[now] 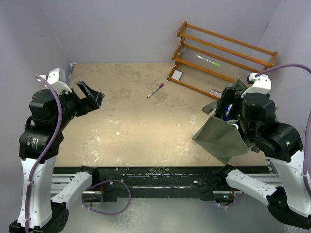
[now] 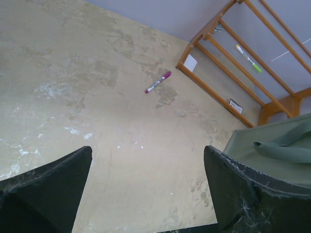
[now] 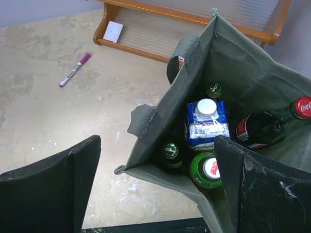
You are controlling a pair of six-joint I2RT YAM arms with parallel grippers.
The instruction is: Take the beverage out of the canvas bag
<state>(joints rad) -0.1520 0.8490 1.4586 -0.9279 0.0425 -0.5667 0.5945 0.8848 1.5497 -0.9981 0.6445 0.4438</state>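
Observation:
The grey-green canvas bag (image 1: 221, 136) stands open at the right of the table; it also shows in the right wrist view (image 3: 233, 63) and at the left wrist view's right edge (image 2: 272, 145). Inside it are several beverages: a blue-and-white carton (image 3: 206, 124), a green-capped bottle (image 3: 171, 153), a green can-like top (image 3: 206, 170), another small green cap (image 3: 214, 90) and a dark cola bottle (image 3: 262, 128) with a red cap. My right gripper (image 3: 155, 184) is open at the bag's mouth, empty. My left gripper (image 1: 92, 99) is open and empty at the far left, well away from the bag.
A purple marker (image 1: 155, 90) lies mid-table. A wooden rack (image 1: 221, 56) leans at the back right with a green pen (image 1: 208, 60) on it and a white card (image 1: 177, 74) at its foot. Purple walls enclose the table.

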